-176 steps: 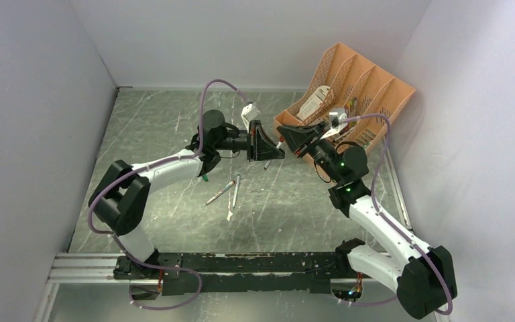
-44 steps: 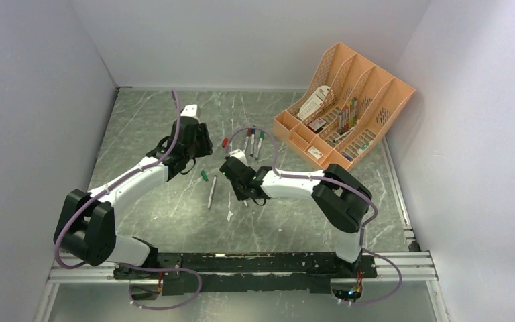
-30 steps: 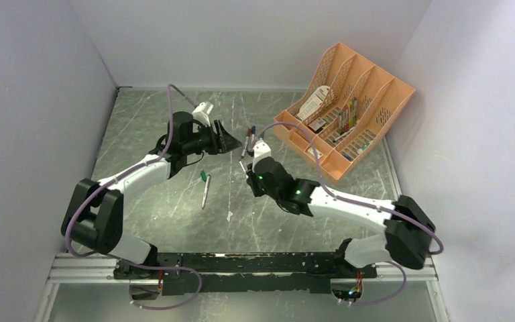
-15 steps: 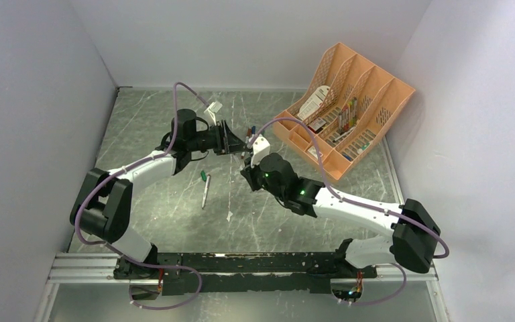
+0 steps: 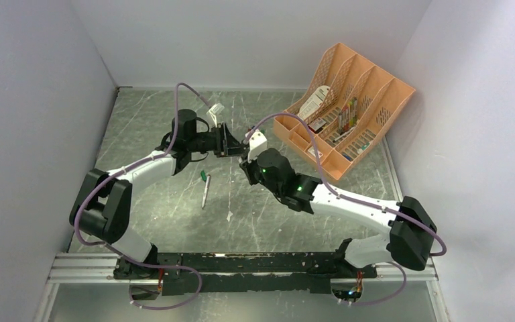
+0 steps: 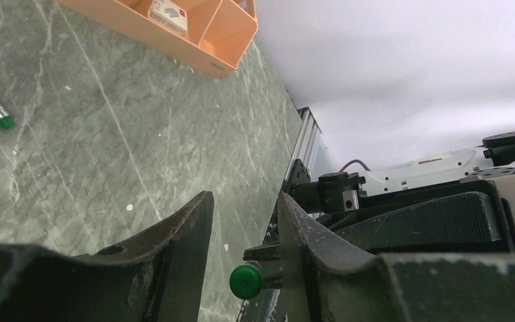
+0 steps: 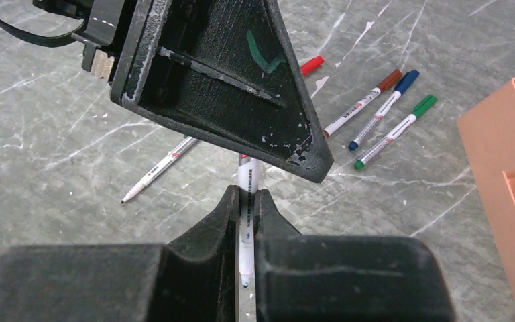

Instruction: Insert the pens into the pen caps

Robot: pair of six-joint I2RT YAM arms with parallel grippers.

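My right gripper is shut on a whitish pen, with its dark tip pointing back at the camera. The pen's far end runs behind my left gripper. In the left wrist view the pen's green end sits between the parted fingers of my left gripper, touching neither. In the top view the two grippers meet mid-table, left and right. An uncapped pen lies on the table, with a green cap beside it. A red cap lies further back.
Three capped pens, brown, blue and green, lie side by side beyond the grippers. The orange organiser stands at the back right. A small white scrap lies nearer the bases.
My right arm swung in from the right, took a pen off the table and lifted it. My left gripper turned and closed in until its open jaws reached the pen's end.
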